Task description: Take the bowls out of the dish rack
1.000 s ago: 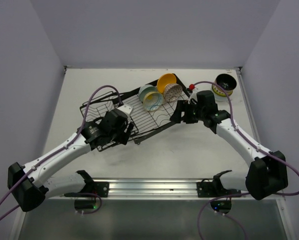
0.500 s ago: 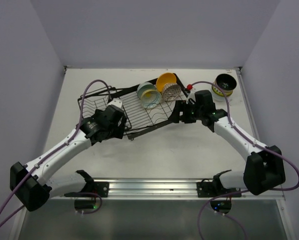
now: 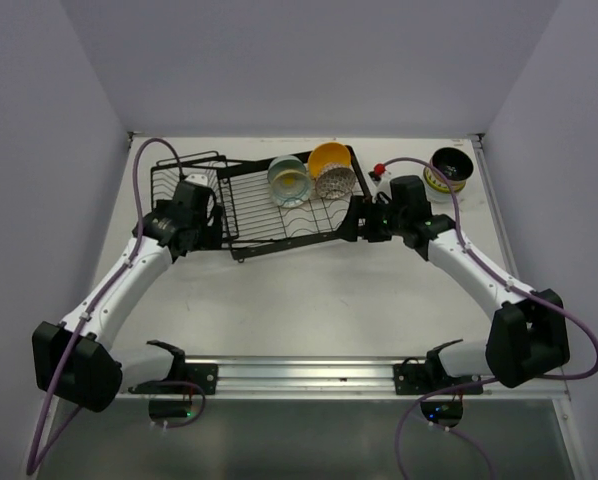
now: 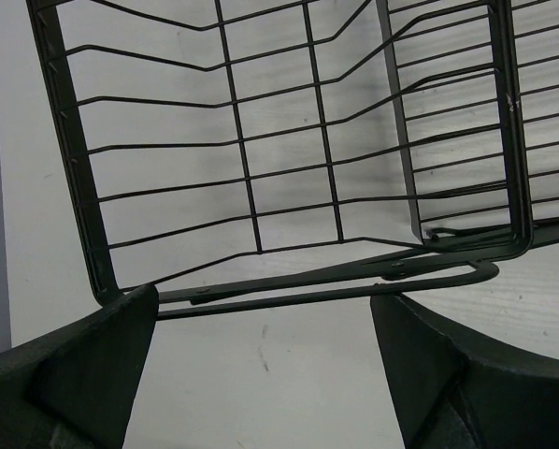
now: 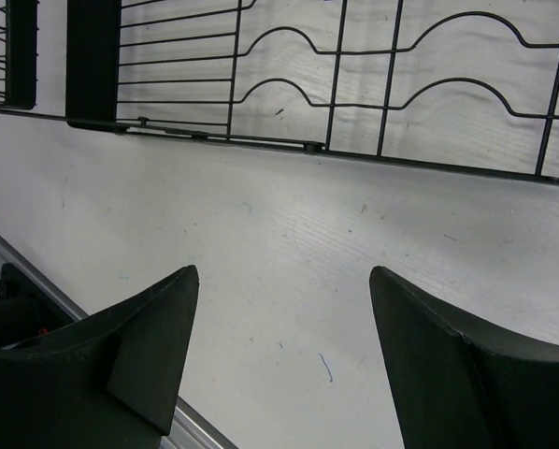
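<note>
The black wire dish rack lies at the back of the table, its raised basket section at the left end. At its right end stand four bowls: a pale teal one, a pale and yellow one in front of it, an orange-yellow one and a brown-speckled one. My left gripper is open at the basket's near edge; the rack's bottom bar runs just beyond its fingertips. My right gripper is open and empty at the rack's right near corner, with the rack edge ahead of it.
A dark bowl with a lime-yellow band stands on the table at the back right, outside the rack. A small white item with a red tip sits beside my right wrist. The metal rail runs along the near edge.
The rack has swung from a tilted position to lie roughly parallel to the back wall, shifting left and back. My left arm moved left and back with it; the right arm barely moved.
</note>
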Controlling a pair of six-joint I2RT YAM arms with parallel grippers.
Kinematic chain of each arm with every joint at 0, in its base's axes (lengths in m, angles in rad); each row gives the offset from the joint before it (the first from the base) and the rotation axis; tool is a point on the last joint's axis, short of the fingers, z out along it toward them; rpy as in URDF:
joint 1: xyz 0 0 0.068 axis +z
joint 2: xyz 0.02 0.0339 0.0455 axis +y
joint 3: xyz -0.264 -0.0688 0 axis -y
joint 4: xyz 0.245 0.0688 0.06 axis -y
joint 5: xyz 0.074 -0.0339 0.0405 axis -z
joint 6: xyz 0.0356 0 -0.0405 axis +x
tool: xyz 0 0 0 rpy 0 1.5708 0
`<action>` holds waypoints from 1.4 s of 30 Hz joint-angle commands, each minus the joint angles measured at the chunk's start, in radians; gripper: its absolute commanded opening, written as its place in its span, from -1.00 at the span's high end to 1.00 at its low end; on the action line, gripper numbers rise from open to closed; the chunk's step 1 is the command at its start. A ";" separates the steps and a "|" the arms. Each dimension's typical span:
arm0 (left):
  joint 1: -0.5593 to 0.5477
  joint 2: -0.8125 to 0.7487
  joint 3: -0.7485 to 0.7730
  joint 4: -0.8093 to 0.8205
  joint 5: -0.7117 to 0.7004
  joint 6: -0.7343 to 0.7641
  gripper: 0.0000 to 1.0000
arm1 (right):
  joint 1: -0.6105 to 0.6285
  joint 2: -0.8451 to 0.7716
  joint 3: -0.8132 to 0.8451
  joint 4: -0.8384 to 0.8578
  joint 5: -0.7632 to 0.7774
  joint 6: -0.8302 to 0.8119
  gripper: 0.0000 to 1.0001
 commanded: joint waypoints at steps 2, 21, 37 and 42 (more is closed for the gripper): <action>0.109 0.029 0.092 0.145 0.012 0.029 -0.98 | -0.016 -0.017 0.033 0.018 -0.011 -0.001 -0.57; 0.130 -0.167 0.074 0.268 0.498 0.087 -1.00 | -0.027 0.090 0.175 0.104 0.045 0.138 -0.59; 0.126 -0.301 -0.262 0.604 0.580 0.073 -1.00 | 0.104 0.456 0.460 0.236 0.486 0.563 -0.56; 0.125 -0.344 -0.274 0.576 0.471 0.068 -1.00 | 0.102 0.515 0.499 0.215 0.617 0.654 -0.58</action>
